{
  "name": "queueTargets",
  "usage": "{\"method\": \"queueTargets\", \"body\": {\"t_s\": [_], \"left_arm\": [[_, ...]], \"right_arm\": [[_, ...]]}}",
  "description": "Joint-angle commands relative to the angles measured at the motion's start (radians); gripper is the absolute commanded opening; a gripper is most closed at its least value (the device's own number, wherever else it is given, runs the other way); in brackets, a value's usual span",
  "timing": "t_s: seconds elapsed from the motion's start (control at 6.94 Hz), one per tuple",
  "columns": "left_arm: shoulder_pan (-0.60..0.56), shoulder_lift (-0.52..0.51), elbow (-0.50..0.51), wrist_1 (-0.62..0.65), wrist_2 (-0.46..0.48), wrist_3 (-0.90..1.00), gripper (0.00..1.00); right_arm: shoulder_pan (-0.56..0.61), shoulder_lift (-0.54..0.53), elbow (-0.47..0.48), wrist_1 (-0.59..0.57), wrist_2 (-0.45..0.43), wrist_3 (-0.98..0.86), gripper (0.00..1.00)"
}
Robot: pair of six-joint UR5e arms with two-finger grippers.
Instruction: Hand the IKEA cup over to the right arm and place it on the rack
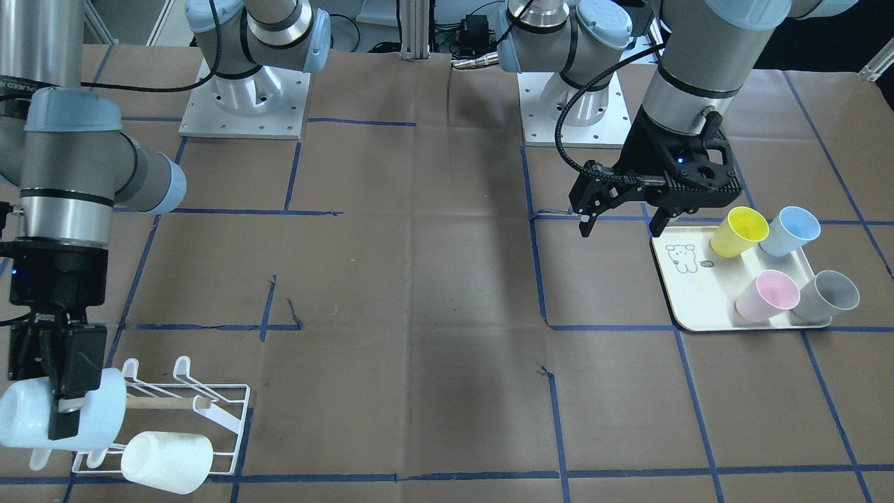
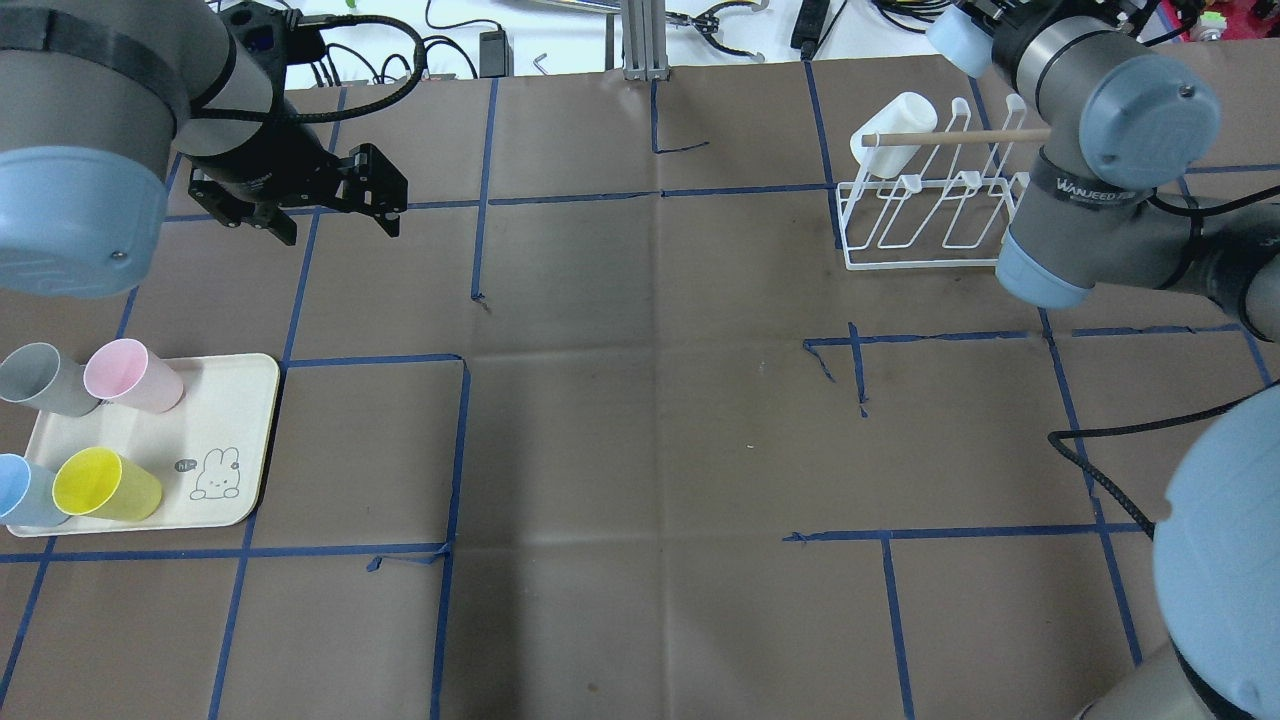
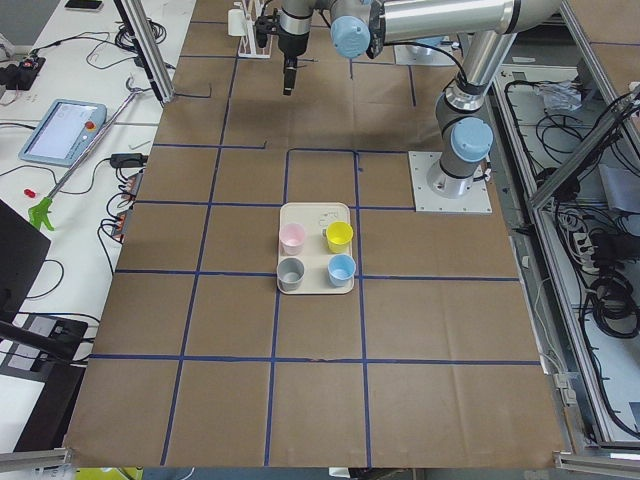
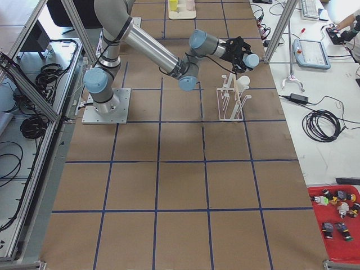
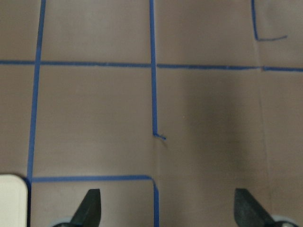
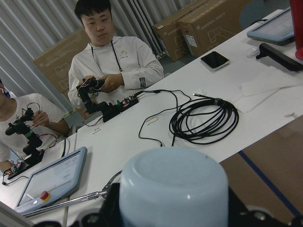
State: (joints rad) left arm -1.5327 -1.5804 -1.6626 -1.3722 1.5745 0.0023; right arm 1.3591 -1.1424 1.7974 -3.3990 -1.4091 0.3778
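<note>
My right gripper (image 1: 66,412) is shut on a pale blue cup (image 1: 28,419) and holds it on its side just beside the white wire rack (image 1: 223,412), at the rack's end. The cup's base fills the lower part of the right wrist view (image 6: 173,189). A white cup (image 1: 167,461) hangs on a prong at the rack's near corner; the wooden dowel (image 1: 164,402) lies across the rack. The rack also shows in the overhead view (image 2: 920,215). My left gripper (image 1: 621,216) is open and empty, above the table beside the cream tray (image 1: 691,293); its fingertips (image 5: 90,208) show bare paper between them.
The tray holds yellow (image 1: 740,230), blue (image 1: 789,230), pink (image 1: 768,293) and grey (image 1: 827,293) cups. Brown paper with blue tape lines covers the table. Beyond the far table edge are cables and seated people (image 6: 109,61).
</note>
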Motion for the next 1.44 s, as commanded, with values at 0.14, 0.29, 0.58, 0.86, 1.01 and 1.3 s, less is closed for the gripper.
{"method": "queueTargets", "body": {"t_s": [0.14,0.29,0.58,0.86,1.01,1.3], "left_arm": [[-0.010,-0.001,0.009,-0.048,0.009,-0.008,0.99],[-0.010,0.002,0.012,-0.048,0.004,-0.008,0.99],[-0.010,0.010,0.012,-0.045,-0.001,-0.008,0.99],[-0.010,0.004,0.010,-0.038,-0.001,-0.008,0.99],[-0.010,0.000,0.009,-0.036,0.001,-0.008,0.99],[-0.010,-0.001,0.009,-0.036,0.001,-0.008,0.99]], "right_arm": [[-0.058,0.143,-0.119,-0.141,0.019,-0.291,0.09],[-0.067,0.168,-0.112,-0.181,0.021,-0.304,0.09],[-0.083,0.184,-0.090,-0.181,0.021,-0.324,0.09],[-0.086,0.184,-0.047,-0.181,0.019,-0.326,0.09],[-0.087,0.185,-0.037,-0.181,0.019,-0.345,0.09],[-0.101,0.188,-0.009,-0.180,0.019,-0.365,0.10]]}}
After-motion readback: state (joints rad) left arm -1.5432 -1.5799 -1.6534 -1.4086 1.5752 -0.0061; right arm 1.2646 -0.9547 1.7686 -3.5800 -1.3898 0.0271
